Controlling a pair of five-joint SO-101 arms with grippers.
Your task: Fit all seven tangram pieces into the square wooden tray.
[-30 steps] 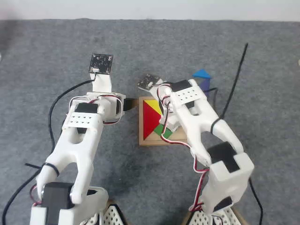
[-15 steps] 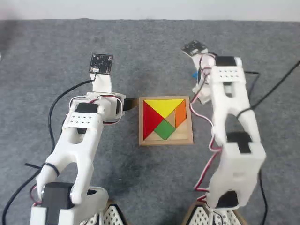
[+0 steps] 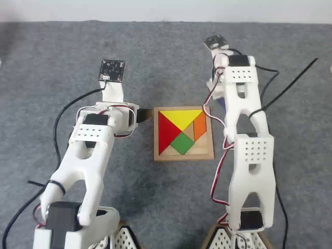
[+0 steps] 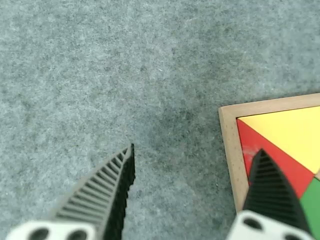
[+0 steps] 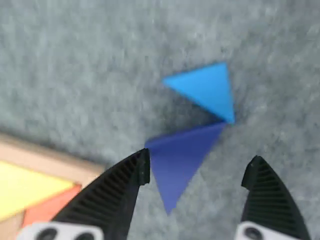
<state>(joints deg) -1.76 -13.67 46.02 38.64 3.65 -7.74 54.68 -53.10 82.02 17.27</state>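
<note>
Fingers (image 5: 120, 195) of the right gripper (image 5: 200, 159) are hovering spread above the dark blue triangle (image 5: 175, 161), apparently lining up a grab; left gripper (image 4: 192, 155) is idling, spread, beside the tray (image 4: 227, 142).

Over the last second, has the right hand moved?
Yes. The right hand left the tray, swinging past its far right corner to above the dark blue triangle.

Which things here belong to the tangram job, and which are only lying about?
Job: wooden tray; yellow triangle, red triangle, green square and orange piece inside it; light blue triangle and dark blue triangle outside it.
Lying about: black cables on the grey carpet.
</note>
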